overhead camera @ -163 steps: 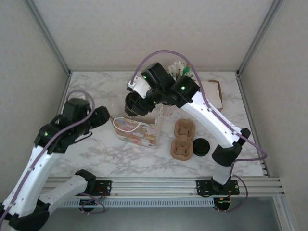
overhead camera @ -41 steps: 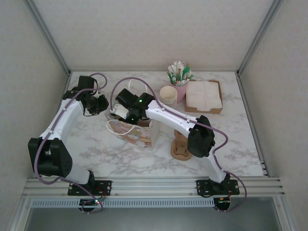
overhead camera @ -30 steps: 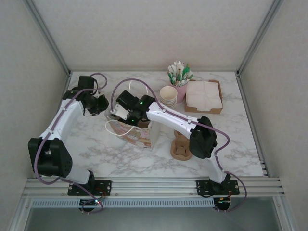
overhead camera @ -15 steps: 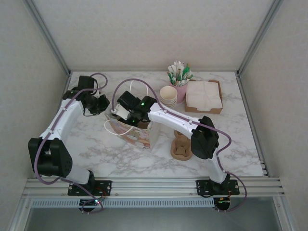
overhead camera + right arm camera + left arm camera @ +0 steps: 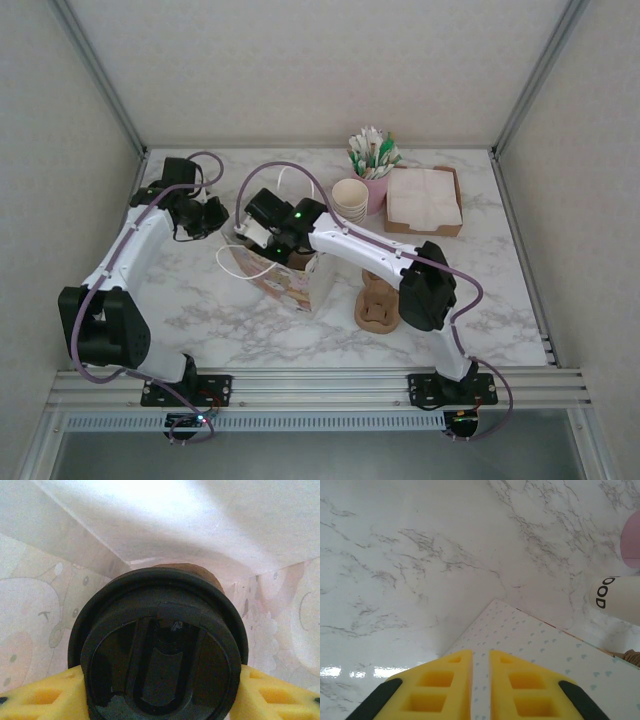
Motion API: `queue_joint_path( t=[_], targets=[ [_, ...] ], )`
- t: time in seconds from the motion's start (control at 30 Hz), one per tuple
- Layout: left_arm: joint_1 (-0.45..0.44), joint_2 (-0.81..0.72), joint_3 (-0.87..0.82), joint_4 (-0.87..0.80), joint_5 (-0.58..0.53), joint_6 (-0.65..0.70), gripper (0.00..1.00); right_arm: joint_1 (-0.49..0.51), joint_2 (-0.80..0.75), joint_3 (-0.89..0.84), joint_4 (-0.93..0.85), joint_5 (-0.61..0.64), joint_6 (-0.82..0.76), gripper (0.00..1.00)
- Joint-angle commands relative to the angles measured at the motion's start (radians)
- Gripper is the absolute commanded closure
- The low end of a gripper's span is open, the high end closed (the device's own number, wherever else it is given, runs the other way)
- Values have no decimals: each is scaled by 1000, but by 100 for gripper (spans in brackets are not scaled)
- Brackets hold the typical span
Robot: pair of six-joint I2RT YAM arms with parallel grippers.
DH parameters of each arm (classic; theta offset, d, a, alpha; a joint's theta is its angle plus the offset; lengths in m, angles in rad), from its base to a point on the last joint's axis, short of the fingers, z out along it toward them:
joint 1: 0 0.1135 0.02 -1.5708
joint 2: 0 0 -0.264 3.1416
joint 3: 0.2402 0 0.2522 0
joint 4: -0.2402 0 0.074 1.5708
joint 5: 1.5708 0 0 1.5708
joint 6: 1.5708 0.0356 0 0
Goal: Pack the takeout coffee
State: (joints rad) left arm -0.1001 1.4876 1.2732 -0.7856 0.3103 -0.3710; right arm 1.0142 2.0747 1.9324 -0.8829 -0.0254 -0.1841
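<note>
The takeout coffee (image 5: 160, 655), a cup under a black lid with a little brown wall showing behind it, is held inside the white patterned paper bag (image 5: 292, 282). My right gripper (image 5: 160, 702) is shut on it, with a yellow finger on each side of the lid. From above, the right gripper (image 5: 258, 234) reaches into the bag's mouth from the upper right. My left gripper (image 5: 213, 217) is at the bag's left rim. In the left wrist view its jaws (image 5: 481, 660) are nearly together over the heart-printed bag wall (image 5: 545, 650).
A stack of cream cups (image 5: 350, 197), a pink cup of green-and-white sticks (image 5: 373, 158) and a brown napkin box (image 5: 424, 198) stand at the back. A brown pulp carrier (image 5: 377, 305) lies right of the bag. The left wrist view shows a white cup (image 5: 619, 600) nearby.
The bag and my right gripper have shifted slightly to the right and forward over the last second. The left arm has stayed put.
</note>
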Motion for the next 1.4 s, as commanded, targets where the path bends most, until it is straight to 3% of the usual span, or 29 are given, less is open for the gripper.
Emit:
queue_joint_path(
  t=[0.0,1.37],
  targets=[
    [2,-18,-8,-7,22,6,83,-11,-24,10,-118,38,32,42],
    [1,-18,-9,-10,14,10,82,-12,-59,116,-229,170,129,42]
  ],
)
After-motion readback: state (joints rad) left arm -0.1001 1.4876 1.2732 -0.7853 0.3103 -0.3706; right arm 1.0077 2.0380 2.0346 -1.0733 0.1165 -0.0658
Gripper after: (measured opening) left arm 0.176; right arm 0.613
